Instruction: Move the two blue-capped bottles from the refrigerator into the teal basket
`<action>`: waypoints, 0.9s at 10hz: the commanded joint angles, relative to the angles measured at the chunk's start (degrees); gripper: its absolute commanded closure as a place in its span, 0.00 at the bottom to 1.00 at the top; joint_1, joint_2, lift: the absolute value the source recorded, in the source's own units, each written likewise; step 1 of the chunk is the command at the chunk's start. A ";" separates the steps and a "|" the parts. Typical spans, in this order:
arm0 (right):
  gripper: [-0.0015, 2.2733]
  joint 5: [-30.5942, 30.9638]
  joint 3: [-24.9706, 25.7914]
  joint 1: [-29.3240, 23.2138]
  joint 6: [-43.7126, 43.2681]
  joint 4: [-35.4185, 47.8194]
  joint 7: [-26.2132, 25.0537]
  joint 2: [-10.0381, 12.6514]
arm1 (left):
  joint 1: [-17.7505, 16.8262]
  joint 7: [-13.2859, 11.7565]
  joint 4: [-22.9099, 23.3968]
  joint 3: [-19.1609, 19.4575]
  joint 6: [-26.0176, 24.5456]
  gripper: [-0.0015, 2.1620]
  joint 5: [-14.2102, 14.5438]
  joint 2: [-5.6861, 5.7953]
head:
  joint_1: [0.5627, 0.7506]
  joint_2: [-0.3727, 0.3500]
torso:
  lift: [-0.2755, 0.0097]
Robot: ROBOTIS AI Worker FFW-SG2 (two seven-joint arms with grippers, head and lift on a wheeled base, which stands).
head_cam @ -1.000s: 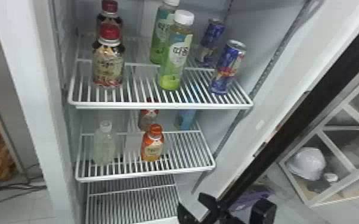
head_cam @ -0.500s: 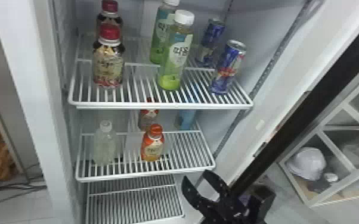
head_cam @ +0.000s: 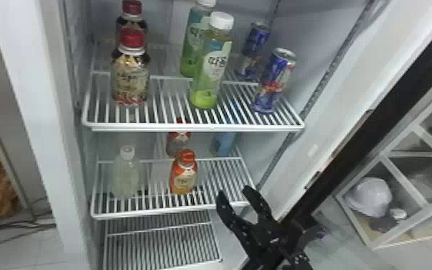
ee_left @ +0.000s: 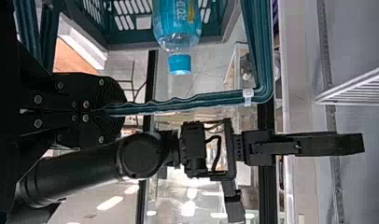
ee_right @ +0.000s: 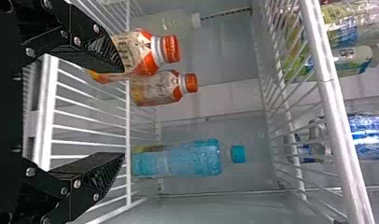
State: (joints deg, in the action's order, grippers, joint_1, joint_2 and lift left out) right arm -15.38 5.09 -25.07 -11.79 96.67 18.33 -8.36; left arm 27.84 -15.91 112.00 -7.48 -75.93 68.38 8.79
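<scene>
At the middle shelf's front right corner, my right gripper stands open in the head view, in front of and below the blue bottle at the shelf's back right. In the right wrist view, the blue-capped bottle stands on the shelf beyond the open right gripper, more in line with one finger, not between them. The left wrist view has my left gripper shut on the handle of the teal basket. Another blue-capped bottle is in that basket.
Orange-capped bottles stand beside the blue one, near a right fingertip. A clear bottle is at the shelf's left. Overhead, the upper shelf holds several bottles and cans. The open door's dark edge is to the right.
From the head view's bottom edge, my right gripper has moved up and left to the middle shelf's front right corner, its fingers open. The bottles on the shelves have not moved.
</scene>
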 commanded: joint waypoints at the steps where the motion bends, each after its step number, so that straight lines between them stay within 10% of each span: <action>1: 0.18 0.08 -1.57 3.13 -4.95 -5.06 -0.84 0.09 | 0.00 0.00 0.00 -0.08 0.00 0.54 0.00 0.00 | 0.70 0.03 | 0.49; 9: 0.18 2.28 -5.70 17.20 -20.56 -26.57 -9.46 1.59 | 0.00 0.18 0.00 0.09 0.14 0.54 -0.18 -0.26 | 0.70 0.03 | 0.49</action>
State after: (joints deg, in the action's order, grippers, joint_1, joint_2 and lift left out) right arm -13.20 -0.25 -8.67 -31.79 71.00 8.92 -6.83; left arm 27.84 -15.73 112.01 -7.38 -75.79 68.24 8.52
